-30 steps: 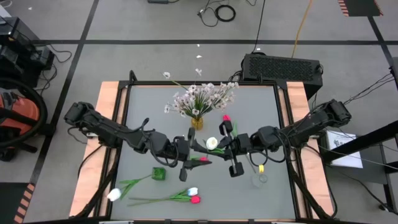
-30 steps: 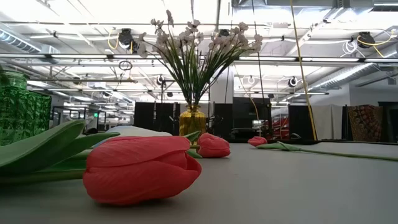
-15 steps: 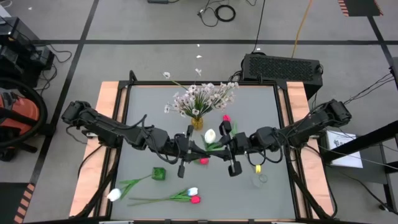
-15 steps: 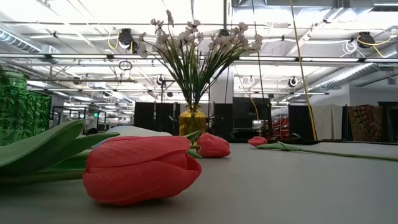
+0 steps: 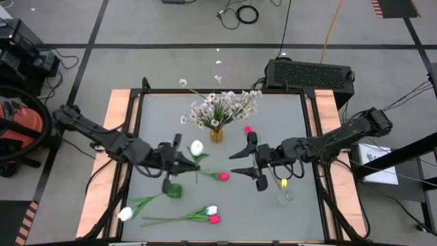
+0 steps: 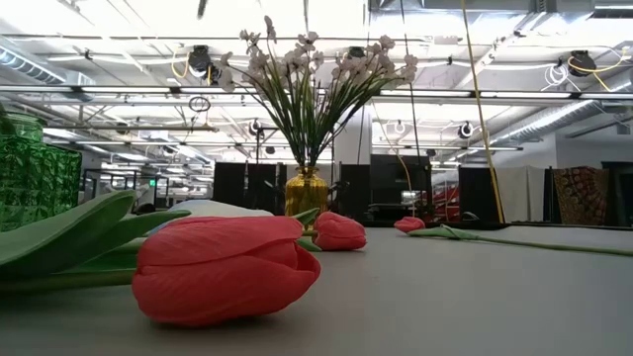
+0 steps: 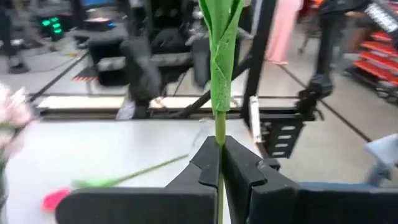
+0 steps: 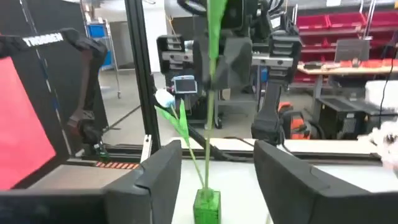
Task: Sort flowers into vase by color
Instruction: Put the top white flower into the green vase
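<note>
Bright, even light falls from ceiling strips above the amber vase [image 6: 306, 193], glaring white there. Shadows on the table [image 5: 273, 212] are faint. Wrist-view backgrounds blur.

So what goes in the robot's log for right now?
left gripper: shut on white tulip stem | right gripper: open, empty | phase: handover done

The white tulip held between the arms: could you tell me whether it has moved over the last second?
Yes. The white tulip, now in the left gripper, went left, from right of the yellow vase to its left.

Robotics lab or workshop, taped concrete floor [image 5: 171, 61], ceiling pipework [image 6: 495, 89], red storage bins [image 8: 348, 25]
</note>
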Robot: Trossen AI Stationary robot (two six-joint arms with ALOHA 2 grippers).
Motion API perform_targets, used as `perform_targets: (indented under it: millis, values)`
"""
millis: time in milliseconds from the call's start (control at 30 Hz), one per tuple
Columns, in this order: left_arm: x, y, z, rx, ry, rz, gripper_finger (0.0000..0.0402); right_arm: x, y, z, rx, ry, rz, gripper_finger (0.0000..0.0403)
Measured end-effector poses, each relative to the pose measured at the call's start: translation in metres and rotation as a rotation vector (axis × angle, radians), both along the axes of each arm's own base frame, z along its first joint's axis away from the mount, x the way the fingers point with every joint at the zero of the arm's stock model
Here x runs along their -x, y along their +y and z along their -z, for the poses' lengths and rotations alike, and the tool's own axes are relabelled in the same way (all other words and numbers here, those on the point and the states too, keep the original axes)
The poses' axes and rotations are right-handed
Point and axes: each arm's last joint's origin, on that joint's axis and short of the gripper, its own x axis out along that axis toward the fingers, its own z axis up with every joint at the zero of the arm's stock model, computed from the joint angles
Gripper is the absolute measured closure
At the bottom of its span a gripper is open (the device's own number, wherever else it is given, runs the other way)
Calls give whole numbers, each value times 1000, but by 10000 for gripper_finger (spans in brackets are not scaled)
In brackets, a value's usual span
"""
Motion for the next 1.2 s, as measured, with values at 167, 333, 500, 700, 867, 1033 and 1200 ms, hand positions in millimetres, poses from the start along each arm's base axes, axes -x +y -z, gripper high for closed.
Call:
perform_targets:
  millis: [167, 333, 500, 700, 867, 1033, 1200]
  values:
    - [24, -1, 22, 45, 30, -63, 395, 0, 0, 12, 9, 124, -3, 211]
    - [38, 2, 40, 115, 59, -107, 393, 1, 0, 24, 17, 237, 0, 218]
    - [49, 1, 48, 172, 66, -115, 392, 1, -1, 24, 18, 241, 1, 227]
    - [62, -6, 52, 161, 109, -108, 391, 1, -1, 24, 18, 243, 0, 232]
    - [69, -9, 55, 158, 130, -137, 391, 1, -1, 24, 16, 243, 0, 232]
    - [74, -9, 62, 142, 180, -192, 390, 1, -1, 24, 18, 242, 0, 232]
    - [78, -12, 63, 131, 179, -222, 390, 1, -1, 24, 27, 241, -1, 232]
